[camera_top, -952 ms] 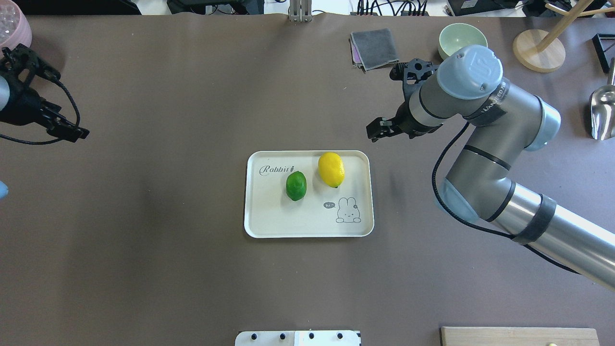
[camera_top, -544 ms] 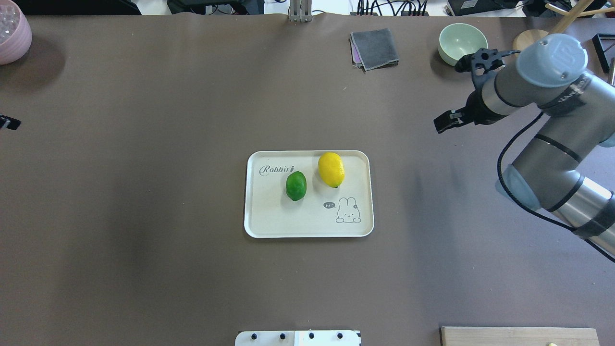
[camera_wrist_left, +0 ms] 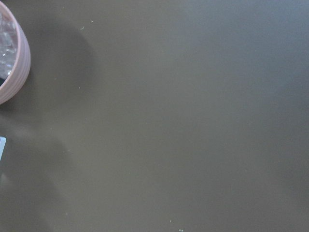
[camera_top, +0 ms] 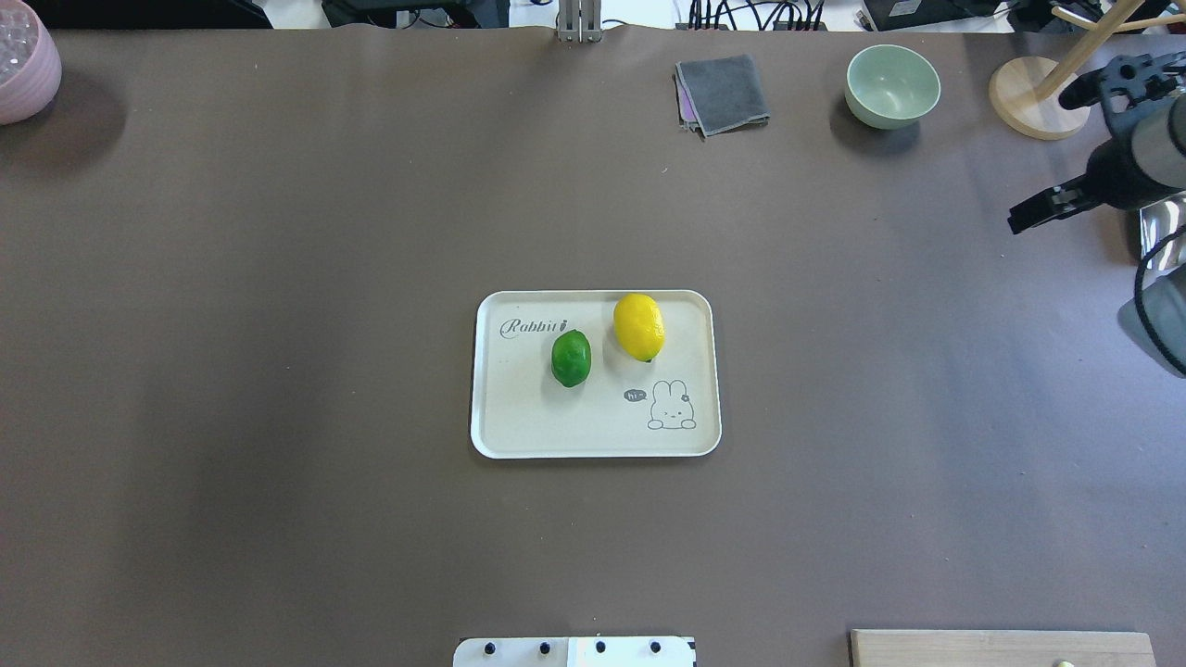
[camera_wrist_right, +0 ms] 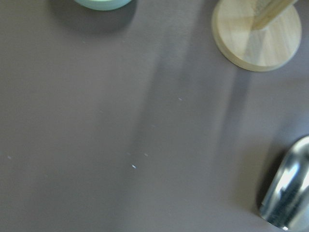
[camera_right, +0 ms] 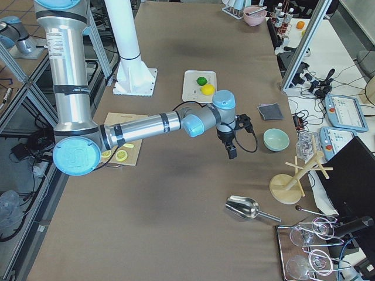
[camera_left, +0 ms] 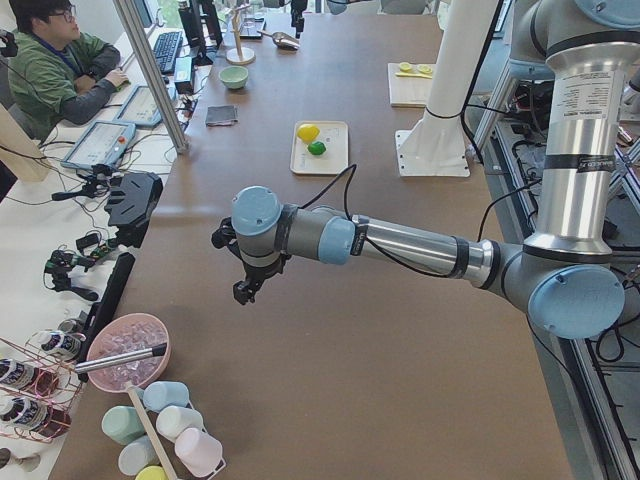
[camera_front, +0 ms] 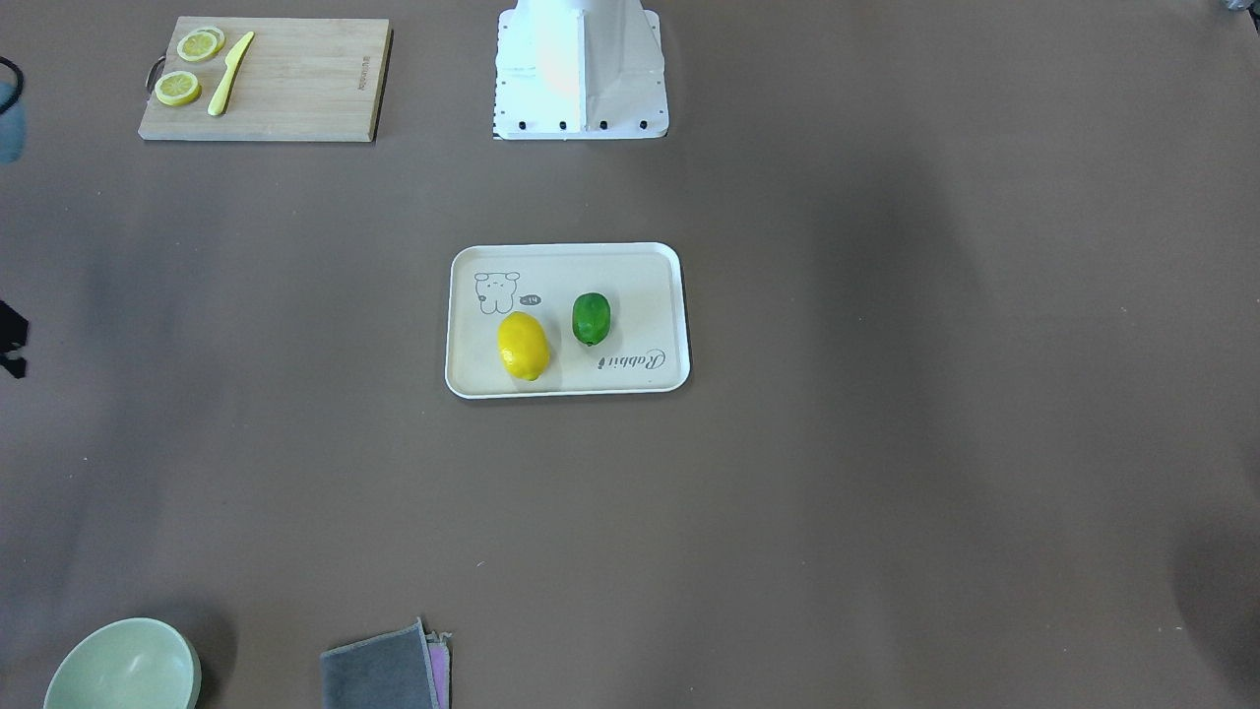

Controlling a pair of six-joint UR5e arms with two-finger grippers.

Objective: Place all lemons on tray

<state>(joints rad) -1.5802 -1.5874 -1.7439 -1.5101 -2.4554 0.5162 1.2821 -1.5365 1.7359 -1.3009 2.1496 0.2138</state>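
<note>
The cream tray (camera_top: 519,408) lies in the middle of the table. The yellow lemon (camera_top: 638,326) and the green lemon (camera_top: 571,358) both rest on it, apart from each other; they also show in the front view as yellow (camera_front: 523,346) and green (camera_front: 591,318) on the tray (camera_front: 471,366). My right gripper (camera_top: 1017,222) is far off at the table's right edge, empty; I cannot tell whether its jaws are open. My left gripper (camera_left: 241,292) shows only in the left side view, far from the tray, empty; I cannot tell whether it is open.
A green bowl (camera_top: 891,85), a grey cloth (camera_top: 723,93), a wooden stand (camera_top: 1038,97) and a metal scoop (camera_right: 243,206) are at the far right. A pink bowl (camera_top: 23,69) is far left. A cutting board (camera_front: 295,84) holds lemon slices.
My right arm has swung away from the tray to the table's right edge. My left arm has gone out of the overhead view. Both lemons stayed still on the tray.
</note>
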